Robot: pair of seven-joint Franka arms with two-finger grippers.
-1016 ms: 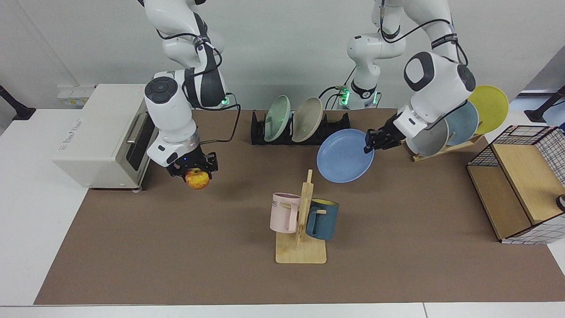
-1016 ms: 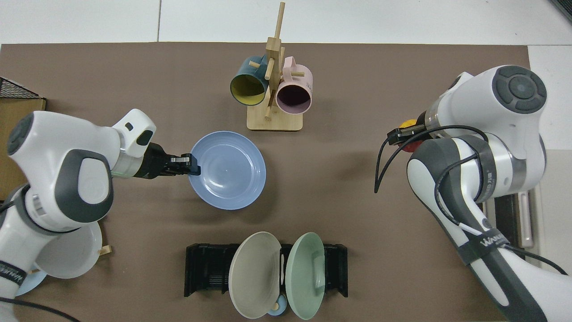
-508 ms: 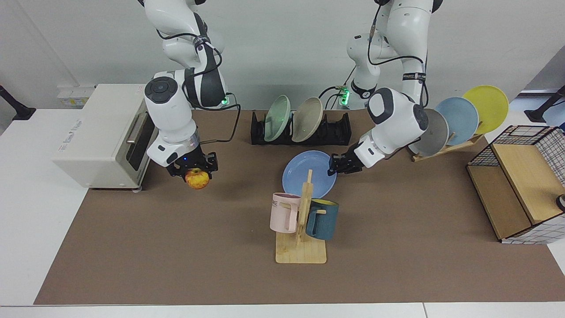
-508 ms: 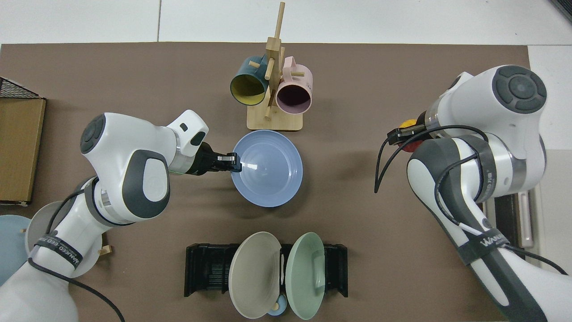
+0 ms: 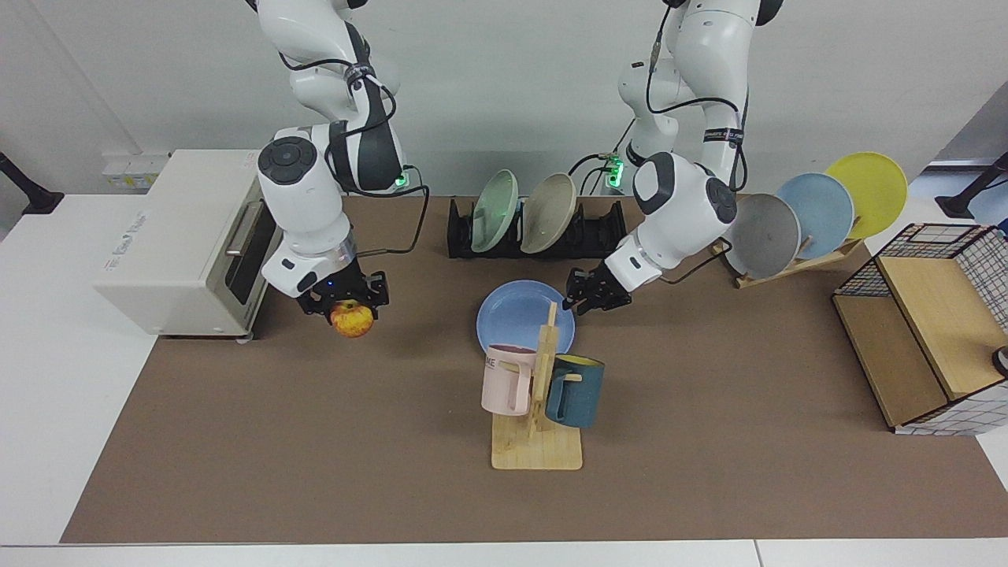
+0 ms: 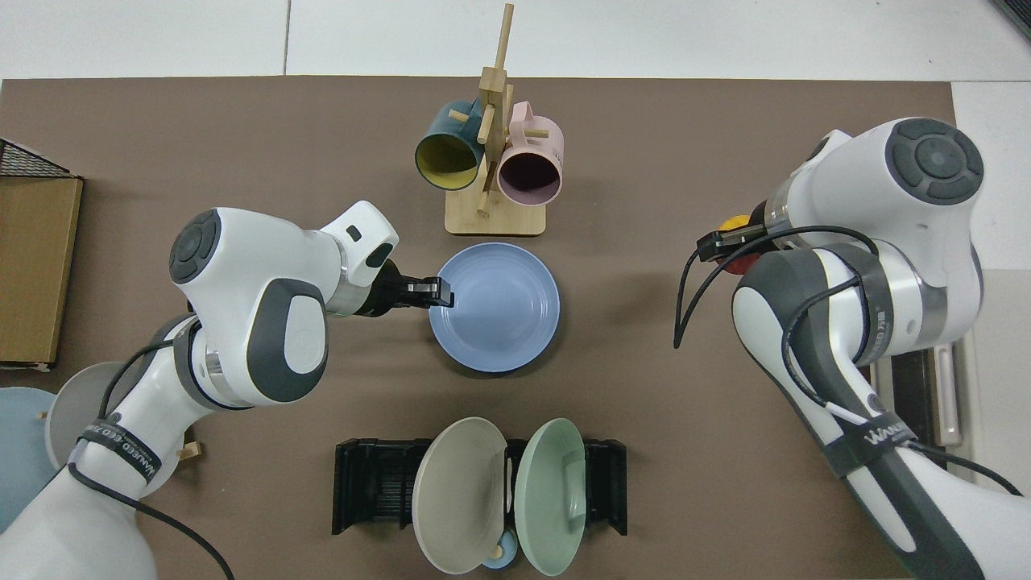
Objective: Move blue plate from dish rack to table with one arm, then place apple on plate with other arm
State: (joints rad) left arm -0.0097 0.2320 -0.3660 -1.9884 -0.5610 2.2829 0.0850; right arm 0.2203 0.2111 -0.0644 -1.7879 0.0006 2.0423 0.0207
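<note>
My left gripper (image 5: 572, 303) lowered the blue plate (image 5: 516, 315) tableward, opening to let it go. My right gripper (image 5: 352, 309), clenching the apple (image 5: 351, 319), waited. Next: release.

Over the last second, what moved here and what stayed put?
The left gripper carried the blue plate from up near the wooden plate stand down and toward the mug tree, levelling it low over the table, now opening to let go of its rim. The right gripper stayed where it was, holding the apple. The dish rack, mugs and toaster oven did not move.
</note>
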